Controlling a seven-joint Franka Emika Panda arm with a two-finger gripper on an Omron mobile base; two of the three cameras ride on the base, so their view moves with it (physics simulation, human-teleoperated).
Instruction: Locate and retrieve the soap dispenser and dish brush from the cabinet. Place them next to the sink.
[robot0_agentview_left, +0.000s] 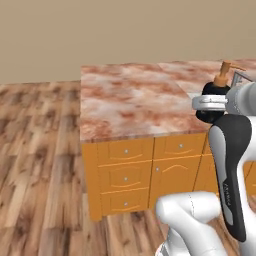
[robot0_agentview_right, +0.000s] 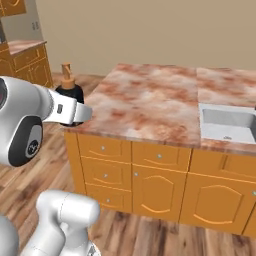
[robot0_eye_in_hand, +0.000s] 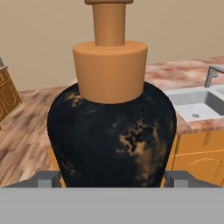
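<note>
Landmark: the sink (robot0_agentview_right: 227, 122), a pale recessed basin set in the marbled pink countertop (robot0_agentview_right: 145, 100) of the island; every place below is given relative to it.

Soap dispenser: the soap dispenser (robot0_eye_in_hand: 111, 127) is upright, black body with orange-copper collar and pump. In the right base view the bottle (robot0_agentview_right: 70, 95) sits at the island's end well apart from the sink, across the whole bare stretch of counter. Whether its base touches the counter edge or hangs just off it, I cannot tell.

Gripper: the gripper (robot0_eye_in_hand: 111, 177) is clamped on the bottle's lower body. In the hand view the two grey fingertips (robot0_eye_in_hand: 48, 178) press against either side of the black belly, no gap visible.

Bottle relative to hand: it stands directly between the fingers, its pump rising above them, its body crowding the hand view.

Left base view: the bottle (robot0_agentview_left: 216, 95) shows behind the white hand, its pump top clear above the wrist.

Faucet: the angular grey faucet (robot0_eye_in_hand: 213, 74) stands at the sink's back rim, beyond the bottle in the hand view.

Base cabinets: orange drawers and arched doors (robot0_agentview_right: 155, 185) run under the counter, below the sink and along toward the bottle.

Floor: wood planks (robot0_agentview_left: 40, 165) surround the island on the side away from the sink.
</note>
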